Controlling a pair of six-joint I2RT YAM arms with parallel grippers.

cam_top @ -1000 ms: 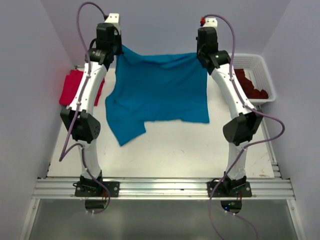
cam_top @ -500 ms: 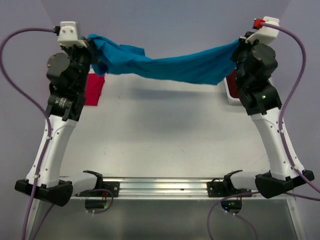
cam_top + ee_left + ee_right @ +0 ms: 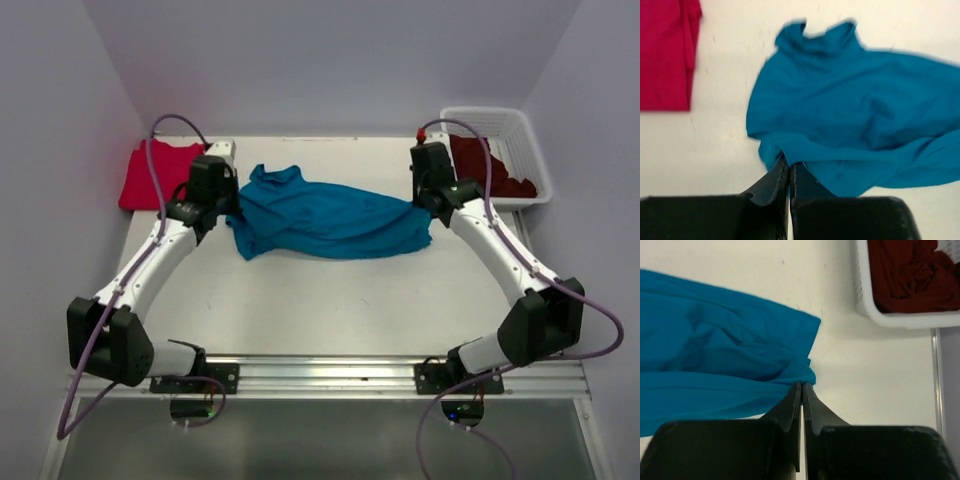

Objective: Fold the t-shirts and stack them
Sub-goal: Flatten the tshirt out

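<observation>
White table (image 3: 330, 300) is filling the middle of the top view, w/ plain pale lilac walls (image 3: 330, 60) closing it in on three sides & a metal rail (image 3: 330, 372) running along the near edge, where both arm bases are sitting. White lattice basket (image 3: 532, 150) is sitting at the far R corner, w/ the maroon t-shirts (image 3: 495, 170) bunched up inside it. Red t-shirt (image 3: 152, 175) is lying flat at the far L edge, looking folded, apart from everything else. Teal t-shirt (image 3: 330, 215) is lying rumpled on the far-middle of the table, stretching side to side btwn the two grippers, collar end toward the far L. Left gripper (image 3: 789, 167) is raised well above the table at the shirt's L end, fingers pressed together w/ no gap showing, pinching a fold of the teal edge; cloth is showing either side of the tips. Right gripper (image 3: 802, 387) is raised well above the table at the shirt's R end, fingers likewise pressed tight, tips nipping the corner of the teal cloth right beside bare table; basket is standing near it on the R, not touching it.
</observation>
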